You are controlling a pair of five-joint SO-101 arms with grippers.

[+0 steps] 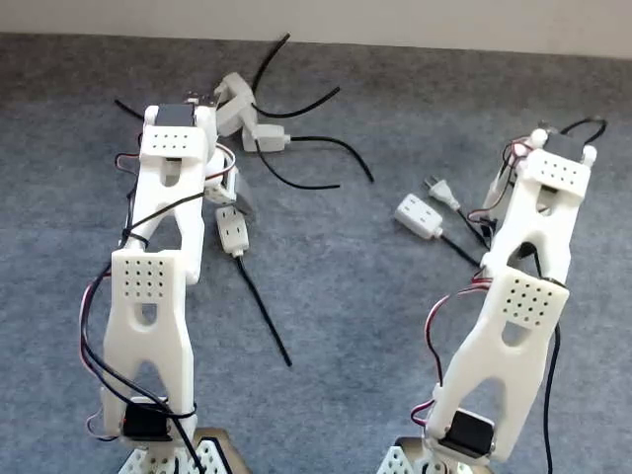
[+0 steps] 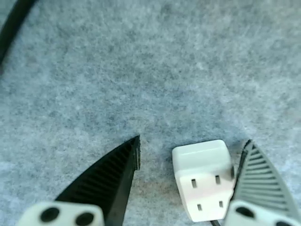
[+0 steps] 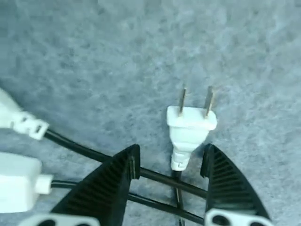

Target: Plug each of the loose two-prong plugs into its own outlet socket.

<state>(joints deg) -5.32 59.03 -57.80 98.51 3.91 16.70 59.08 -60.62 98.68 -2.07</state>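
Observation:
In the left wrist view a white outlet socket (image 2: 202,179) lies flat on the grey carpet, slots up, between the fingers of my open left gripper (image 2: 193,142) and close to one finger (image 2: 257,175). From above the same socket (image 1: 232,227) sits just past the left arm's tip. My right gripper (image 3: 171,149) is open, straddling the cord end of a white two-prong plug (image 3: 190,125) whose prongs point away. In the high view another plug (image 1: 441,191) lies beside a second white socket (image 1: 418,215).
More white plug and socket pieces (image 1: 252,123) with curling black cords lie at the back left. A black cord (image 1: 262,306) trails from the left socket toward the front. Black cords (image 3: 155,176) cross under the right gripper, and two white cord ends (image 3: 19,186) lie beside it.

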